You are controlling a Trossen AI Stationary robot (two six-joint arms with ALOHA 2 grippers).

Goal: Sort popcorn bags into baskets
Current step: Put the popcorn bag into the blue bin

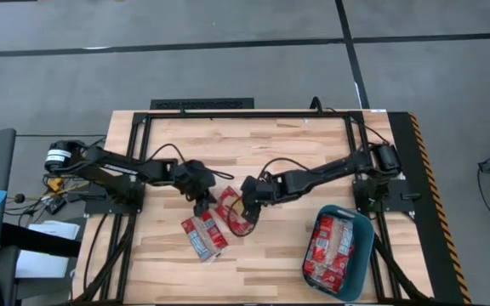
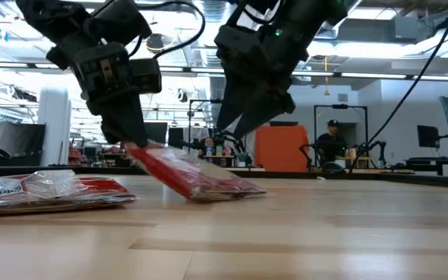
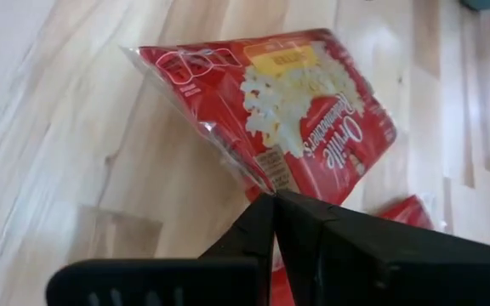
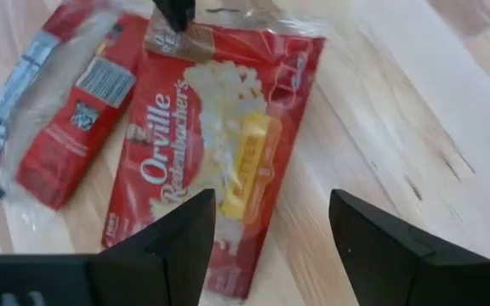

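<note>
**Left gripper lifts one edge of a popcorn bag**

The left gripper is closed on the edge of a popcorn bag at the table centre, tilting it. The right gripper hovers above it, fingers wide apart. Another bag lies nearer. The teal basket, right, holds several packets.

Basket packets: count unclear. Left gripper fingers hide bag corner.
</note>
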